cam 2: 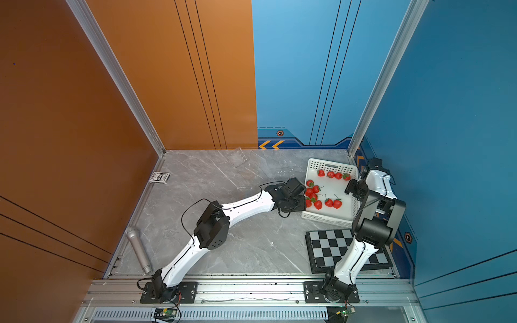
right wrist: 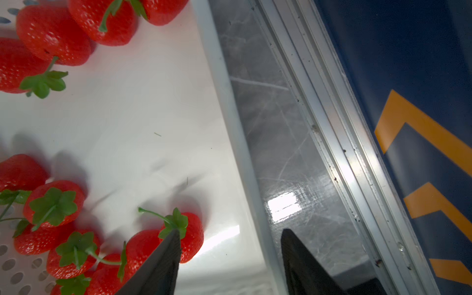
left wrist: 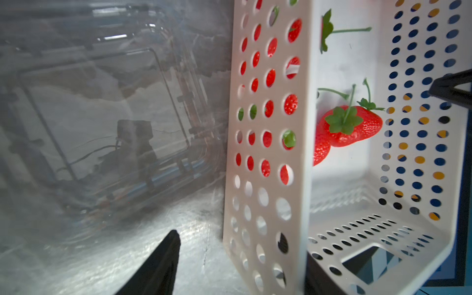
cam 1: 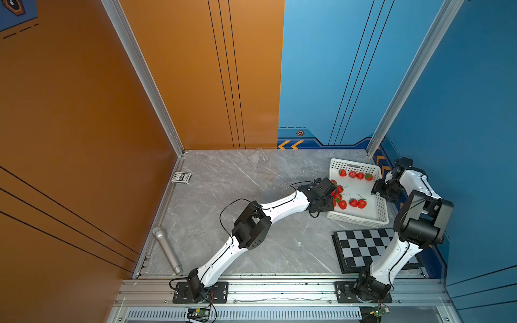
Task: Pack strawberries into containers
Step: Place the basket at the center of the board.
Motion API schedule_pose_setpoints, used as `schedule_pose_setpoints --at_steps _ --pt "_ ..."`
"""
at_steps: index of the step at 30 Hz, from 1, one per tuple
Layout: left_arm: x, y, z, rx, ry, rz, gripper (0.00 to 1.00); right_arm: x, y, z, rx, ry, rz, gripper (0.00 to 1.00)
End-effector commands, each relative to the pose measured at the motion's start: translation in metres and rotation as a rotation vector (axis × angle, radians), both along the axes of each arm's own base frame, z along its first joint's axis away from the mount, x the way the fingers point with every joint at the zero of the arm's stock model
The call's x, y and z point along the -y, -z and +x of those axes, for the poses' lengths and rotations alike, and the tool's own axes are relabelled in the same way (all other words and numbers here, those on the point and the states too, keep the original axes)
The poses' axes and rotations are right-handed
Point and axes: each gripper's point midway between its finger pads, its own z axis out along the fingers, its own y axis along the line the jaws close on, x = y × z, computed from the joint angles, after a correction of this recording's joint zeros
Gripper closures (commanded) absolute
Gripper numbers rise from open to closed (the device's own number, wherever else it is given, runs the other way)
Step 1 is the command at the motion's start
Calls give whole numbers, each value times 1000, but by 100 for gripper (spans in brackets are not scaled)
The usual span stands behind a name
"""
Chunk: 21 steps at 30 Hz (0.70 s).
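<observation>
Red strawberries [cam 1: 353,202] all in white basket [cam 1: 355,221]; left hand [cam 1: 328,205], right hand [right wrist: 229,237] released, empty. We judge picking not begun; next needs one berry grasped for clear clamshell [left wrist: 102,102].

No legible text or labels.

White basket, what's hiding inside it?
Red strawberries with green caps lie on the floor of the white basket: four in a row by the far wall, more bunched nearer. The left gripper covers part of that bunch, so I cannot count them all.
</observation>
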Motion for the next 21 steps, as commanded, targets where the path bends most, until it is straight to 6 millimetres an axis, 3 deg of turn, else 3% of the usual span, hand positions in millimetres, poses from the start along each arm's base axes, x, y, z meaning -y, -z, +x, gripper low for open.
schedule_pose_setpoints --at_steps 1,13,17,21 --pt "-19 -29 9 78 -21 39 34 10 -37 12 95 9 -106 34" --pt "-47 -54 20 153 -45 77 35 10 -82 24 229 19 -223 34" --pt "-68 -74 21 213 -69 111 35 -4 -105 26 281 -7 -245 34" --pt "-97 -99 18 274 -104 148 36 -44 -128 24 352 -72 -229 34"
